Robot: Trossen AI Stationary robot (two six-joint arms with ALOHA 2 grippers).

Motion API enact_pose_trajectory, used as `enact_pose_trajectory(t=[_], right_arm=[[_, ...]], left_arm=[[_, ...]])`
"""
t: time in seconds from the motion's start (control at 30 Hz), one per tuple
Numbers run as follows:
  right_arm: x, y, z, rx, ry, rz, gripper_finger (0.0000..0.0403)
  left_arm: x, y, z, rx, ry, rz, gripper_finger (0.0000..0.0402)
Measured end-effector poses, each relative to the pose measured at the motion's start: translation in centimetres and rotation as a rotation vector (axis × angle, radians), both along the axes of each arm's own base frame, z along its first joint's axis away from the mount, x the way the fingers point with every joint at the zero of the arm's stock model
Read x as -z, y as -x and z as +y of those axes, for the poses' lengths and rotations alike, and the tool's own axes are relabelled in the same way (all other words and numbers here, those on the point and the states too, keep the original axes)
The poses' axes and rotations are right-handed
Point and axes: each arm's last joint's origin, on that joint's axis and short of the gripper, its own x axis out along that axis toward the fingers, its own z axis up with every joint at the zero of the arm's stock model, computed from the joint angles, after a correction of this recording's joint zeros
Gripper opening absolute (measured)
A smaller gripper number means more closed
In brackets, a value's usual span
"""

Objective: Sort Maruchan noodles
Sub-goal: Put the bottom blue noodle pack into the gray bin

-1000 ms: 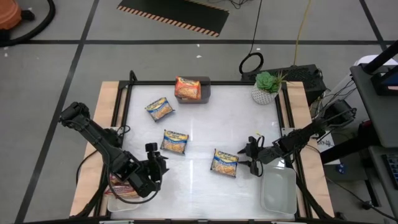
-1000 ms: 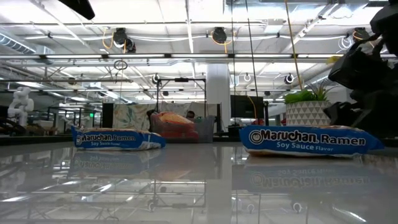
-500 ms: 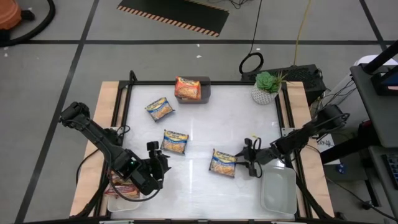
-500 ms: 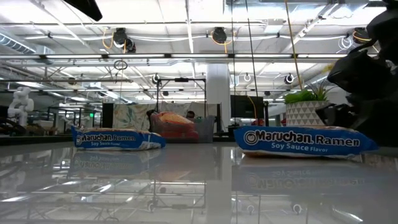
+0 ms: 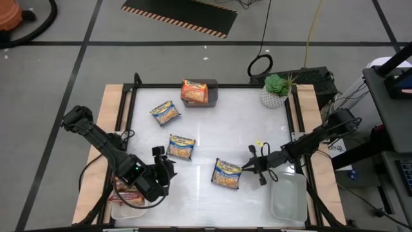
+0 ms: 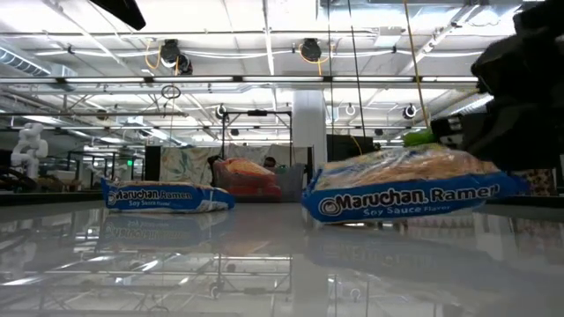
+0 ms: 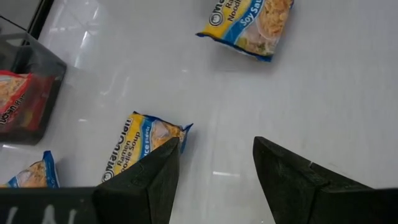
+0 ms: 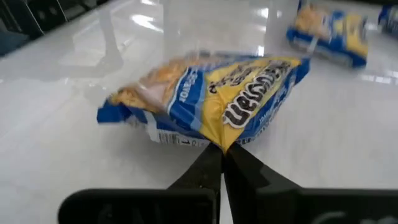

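Note:
My right gripper (image 5: 248, 169) is shut on a blue-and-yellow Maruchan noodle packet (image 5: 226, 174) at the table's near middle. Two more blue-and-yellow packets (image 5: 181, 147) (image 5: 166, 113) lie flat on the white table to the left. An orange packet (image 5: 193, 91) sits in the grey bin (image 5: 211, 95) at the far edge. Red packets (image 5: 123, 191) lie in the white tray at the near left. My left gripper (image 5: 168, 167) hovers open beside that tray, with a packet (image 7: 144, 149) just past one finger. My right gripper pinches the packet's sealed end edge (image 8: 225, 144) between its two fingers (image 8: 210, 168), coming in nearly level from the table's right. The held end is raised, so the packet tilts. Its opposite end (image 6: 319, 210) rests on the table.
An empty white tray (image 5: 288, 196) stands at the near right, just behind my right gripper. A potted plant (image 5: 275, 90) stands at the far right corner. A black frame (image 5: 212, 86) rims the table.
My right gripper has moved toward the table's left edge and shut on the packet's right end. The packet has slid a little to the left, and its held end has risen off the table while the other end stays down.

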Motion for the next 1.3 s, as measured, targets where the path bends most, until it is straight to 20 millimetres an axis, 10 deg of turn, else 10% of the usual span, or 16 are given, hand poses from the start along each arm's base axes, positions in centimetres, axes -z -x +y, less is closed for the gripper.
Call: enact_pose_trajectory(t=[0.63, 1.3], right_arm=[[-8.4, -4.7, 5.1, -0.009, 0.327, -0.105, 0.0], [-13.1, -3.8, 9.2, 0.185, 0.578, -0.248, 0.0]], left_arm=[[-0.8, -3.5, 3.5, -0.119, -0.065, -0.141, 0.0209], [-1.9, -5.9, -0.8, 0.321, 0.1, -0.324, 0.021]])
